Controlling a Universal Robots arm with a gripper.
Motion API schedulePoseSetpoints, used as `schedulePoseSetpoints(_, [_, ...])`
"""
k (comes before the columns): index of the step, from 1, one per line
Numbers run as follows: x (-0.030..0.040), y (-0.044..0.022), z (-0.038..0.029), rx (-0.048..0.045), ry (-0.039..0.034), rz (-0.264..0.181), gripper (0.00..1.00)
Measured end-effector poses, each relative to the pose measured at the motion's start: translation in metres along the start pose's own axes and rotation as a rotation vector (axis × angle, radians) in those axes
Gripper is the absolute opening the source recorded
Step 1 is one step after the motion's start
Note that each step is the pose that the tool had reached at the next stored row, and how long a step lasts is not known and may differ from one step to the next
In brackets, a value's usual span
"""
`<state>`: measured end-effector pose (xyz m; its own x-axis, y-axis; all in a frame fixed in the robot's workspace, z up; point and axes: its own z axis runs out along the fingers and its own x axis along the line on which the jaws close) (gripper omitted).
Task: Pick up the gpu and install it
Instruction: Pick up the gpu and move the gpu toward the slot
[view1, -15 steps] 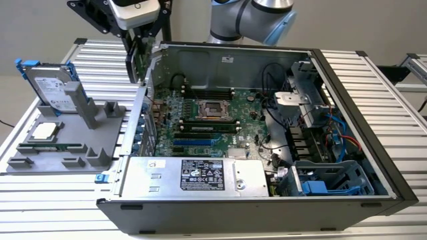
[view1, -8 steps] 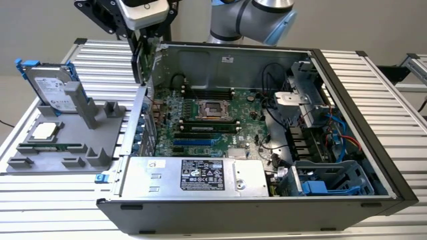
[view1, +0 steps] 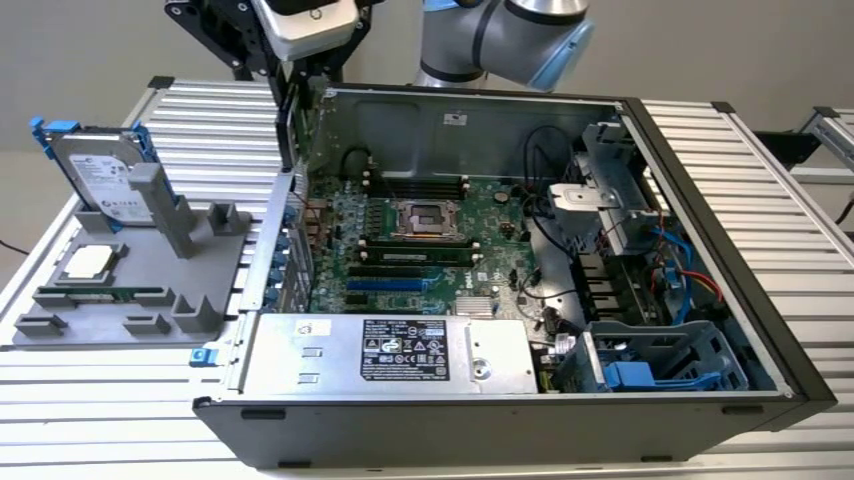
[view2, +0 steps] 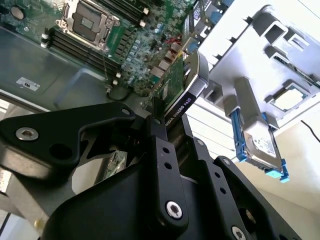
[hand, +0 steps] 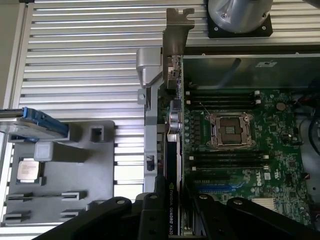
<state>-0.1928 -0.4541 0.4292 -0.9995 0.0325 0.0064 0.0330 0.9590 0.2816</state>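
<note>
Held: gpu (view2: 179, 86) pinched in claw (view2: 159, 120), above the case's edge.
Black fingers (view2: 163, 150) grip the card's near end in both wrist views. It runs edge-on away from the claw, silver bracket (hand: 177, 30) farthest out. Beyond lies the case (view1: 507, 420) wall, with the motherboard (hand: 235, 130) on one side. On the other, a gray holder (hand: 75, 165) and hard drive (view1: 100, 175) stand on the tabletop (view1: 801, 250). In the exterior view the claw hangs over the case's far corner, that view's left.
</note>
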Motion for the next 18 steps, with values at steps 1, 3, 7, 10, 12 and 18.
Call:
schedulePoseSetpoints(1, [-0.0013, 0.0000, 0.0000, 0.0000, 0.0000, 0.000, 0.00])
schedulePoseSetpoints(3, [-0.0037, 0.0001, 0.0000, 0.0000, 0.0000, 0.000, 0.00])
schedulePoseSetpoints(7, [-0.0085, 0.0003, 0.0000, 0.0000, 0.0002, 0.000, 0.00])
schedulePoseSetpoints(10, [-0.0118, 0.0004, 0.0001, 0.0000, 0.0002, 0.000, 0.00])
schedulePoseSetpoints(12, [-0.0139, 0.0004, 0.0000, 0.0000, 0.0002, 0.000, 0.00])
schedulePoseSetpoints(18, [-0.0207, 0.0007, 0.0001, 0.0000, 0.0002, 0.000, 0.00])
